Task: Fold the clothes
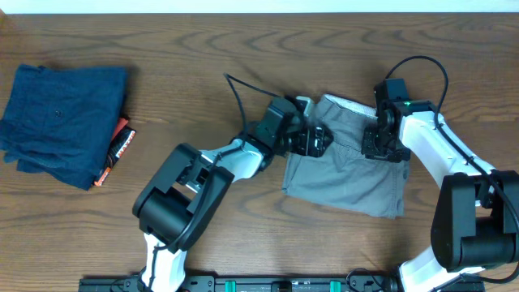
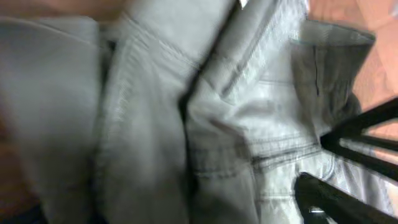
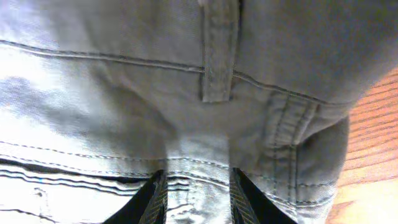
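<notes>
Right gripper [image 3: 198,186] part open over shorts [image 1: 349,178] | left gripper [image 1: 315,139] grip unclear | waistband far, hems near

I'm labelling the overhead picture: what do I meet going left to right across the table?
In order: navy folded garment → orange tag → left gripper → right gripper. I left out the grey shorts, which overlap both grippers.

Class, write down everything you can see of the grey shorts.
The grey shorts are plain cotton-looking cloth with stitched seams, a belt loop and a pale waistband lining. They lie rumpled on the wooden table, right of centre. The right gripper is over the fabric with its fingers apart; the left gripper sits at their left edge, grip unclear.
</notes>
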### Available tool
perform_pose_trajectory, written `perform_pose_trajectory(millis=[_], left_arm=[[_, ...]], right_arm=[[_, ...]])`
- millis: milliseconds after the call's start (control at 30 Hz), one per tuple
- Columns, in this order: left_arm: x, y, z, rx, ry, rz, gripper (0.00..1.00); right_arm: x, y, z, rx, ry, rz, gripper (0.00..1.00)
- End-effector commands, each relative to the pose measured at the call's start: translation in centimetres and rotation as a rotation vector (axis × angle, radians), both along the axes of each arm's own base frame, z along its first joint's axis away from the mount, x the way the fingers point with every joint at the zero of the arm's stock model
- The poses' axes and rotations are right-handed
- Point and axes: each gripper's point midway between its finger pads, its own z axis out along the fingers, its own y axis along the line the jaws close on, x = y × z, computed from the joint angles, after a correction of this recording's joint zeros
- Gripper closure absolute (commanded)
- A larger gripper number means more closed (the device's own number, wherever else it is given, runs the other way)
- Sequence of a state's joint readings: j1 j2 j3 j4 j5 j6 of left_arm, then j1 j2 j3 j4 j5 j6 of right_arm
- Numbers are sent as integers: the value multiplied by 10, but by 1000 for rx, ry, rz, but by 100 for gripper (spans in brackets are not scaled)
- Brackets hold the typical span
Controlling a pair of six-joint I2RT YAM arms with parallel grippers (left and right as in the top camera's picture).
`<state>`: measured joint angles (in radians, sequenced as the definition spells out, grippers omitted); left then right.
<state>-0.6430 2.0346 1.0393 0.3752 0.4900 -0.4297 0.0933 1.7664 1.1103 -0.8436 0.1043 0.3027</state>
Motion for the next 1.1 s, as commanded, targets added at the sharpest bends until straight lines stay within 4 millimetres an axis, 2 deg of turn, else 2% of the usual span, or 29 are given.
perform_pose_trajectory(millis=[0,33,100,133,267,367,467,567,700,733,867,1000,1067], left_arm=[[-21,-5,-31,64,36,-52,22],[-19,-4,-32,73,27,-40,29],[-11,0,-33,94,3,-2,55],[-7,3,-32,101,-4,13,64],[8,16,-23,89,-14,58,89],[24,33,-7,82,-26,104,94],[44,66,16,91,-46,170,94],[66,124,43,153,-70,308,94],[88,215,85,282,-173,483,94],[91,245,99,327,-206,542,94],[92,333,144,440,-310,716,94],[83,415,183,518,-385,923,94],[77,444,199,522,-414,1001,93]], right_arm=[[2,1,0,6,2,8,68],[1,1,0,6,3,8,68],[0,0,0,3,6,7,68],[0,0,0,2,8,7,68],[-1,0,0,2,11,7,68],[-6,-2,3,1,25,1,68],[-8,-9,12,2,13,-21,68],[-7,-20,28,5,-31,-56,68],[-7,-34,51,6,-100,-96,67],[-8,-37,57,6,-115,-106,67],[-11,-42,67,5,-134,-117,67],[-15,-41,67,6,-123,-117,67],[-16,-41,67,5,-118,-117,67]])
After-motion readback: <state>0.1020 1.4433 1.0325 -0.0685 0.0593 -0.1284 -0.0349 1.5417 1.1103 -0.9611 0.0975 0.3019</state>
